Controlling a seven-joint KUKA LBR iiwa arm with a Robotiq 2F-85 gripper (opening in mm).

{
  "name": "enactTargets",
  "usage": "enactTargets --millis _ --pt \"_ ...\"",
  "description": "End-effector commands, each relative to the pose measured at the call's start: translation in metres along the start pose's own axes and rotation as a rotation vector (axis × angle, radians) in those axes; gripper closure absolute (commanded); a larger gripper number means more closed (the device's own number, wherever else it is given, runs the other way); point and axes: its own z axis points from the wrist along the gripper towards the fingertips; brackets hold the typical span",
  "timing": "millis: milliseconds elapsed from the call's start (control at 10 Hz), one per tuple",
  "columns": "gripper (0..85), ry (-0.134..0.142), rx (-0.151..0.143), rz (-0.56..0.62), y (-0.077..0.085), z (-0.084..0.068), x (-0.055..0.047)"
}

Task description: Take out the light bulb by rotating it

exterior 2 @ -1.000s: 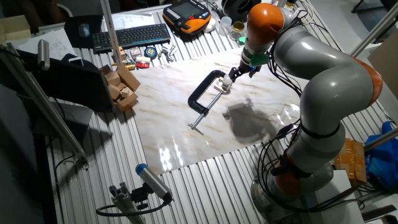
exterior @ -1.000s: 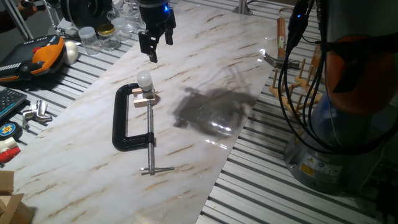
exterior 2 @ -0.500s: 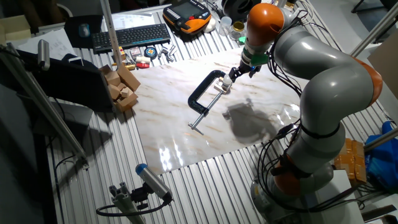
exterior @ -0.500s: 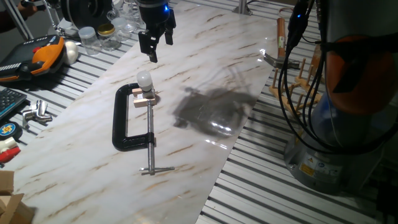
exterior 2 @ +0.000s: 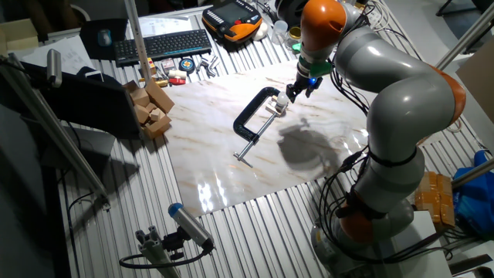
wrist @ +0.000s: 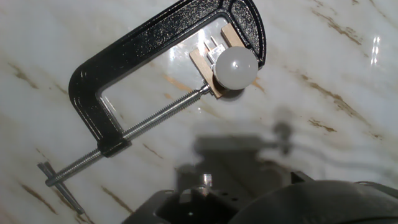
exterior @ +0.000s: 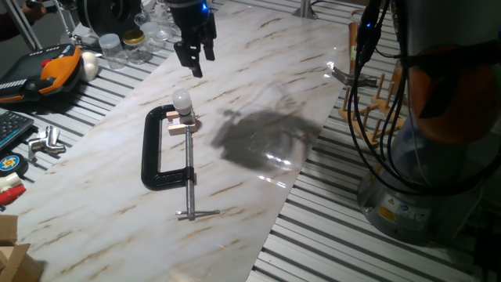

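Observation:
The light bulb (exterior: 182,99) is small, frosted white and round. It stands upright on a small wooden block (exterior: 181,124) held in a black C-clamp (exterior: 154,160) that lies flat on the marble board. My gripper (exterior: 194,63) hangs above and slightly behind the bulb, apart from it, open with nothing between its fingers. In the other fixed view the gripper (exterior 2: 297,86) is just right of the bulb (exterior 2: 282,99). The hand view looks down on the bulb (wrist: 235,65), the block (wrist: 207,64) and the clamp (wrist: 124,56); my fingers show dark at the bottom.
Clear glass jars (exterior: 125,45) and an orange-and-black tool (exterior: 55,69) lie beyond the board's left edge. A keyboard (exterior 2: 166,44) and wooden blocks (exterior 2: 150,108) sit further off. A wooden rack (exterior: 376,94) and cables stand at the right by the arm's base.
The gripper has started to close and turned a little above the bulb. The arm's shadow on the board has moved left. Bulb and clamp have not moved.

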Motion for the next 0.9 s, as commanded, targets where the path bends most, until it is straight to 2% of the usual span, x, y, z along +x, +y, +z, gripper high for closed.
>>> enactTargets --millis 0,800 --pt "85.0 -0.002 0.001 0.000 0.0000 0.0002 0.0000" --pt "85.0 -0.005 0.004 0.008 -0.0002 0.0029 -0.0010"
